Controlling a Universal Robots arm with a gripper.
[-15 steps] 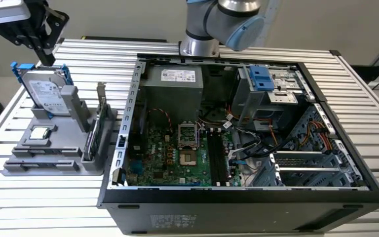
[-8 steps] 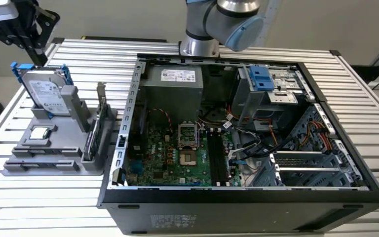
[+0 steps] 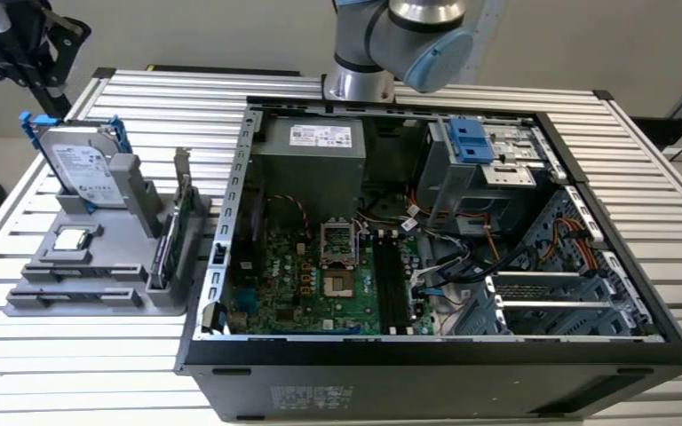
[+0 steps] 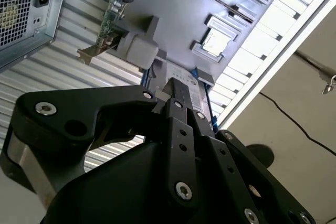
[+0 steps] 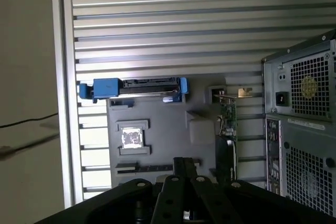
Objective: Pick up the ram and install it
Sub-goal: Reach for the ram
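The ram (image 3: 75, 294) is a long thin dark stick lying flat in the front slot of the grey holder tray (image 3: 33, 306), at the exterior view's left. In the first wrist view the ram (image 5: 144, 168) lies just past my gripper (image 5: 185, 162), whose fingers are shut with nothing between them. My gripper (image 3: 54, 93) hangs in the air above the table's back left corner, behind the tray and well clear of the ram. The open computer case (image 3: 436, 355) shows its motherboard with black memory slots (image 3: 389, 284).
The tray also holds a silver hard drive (image 3: 81, 164) with blue rails, a square chip (image 3: 71, 238) and an upright card (image 3: 178, 231) with a metal bracket. The case walls stand high around the motherboard, with cables (image 3: 471, 257) and a drive cage (image 3: 489, 160) inside.
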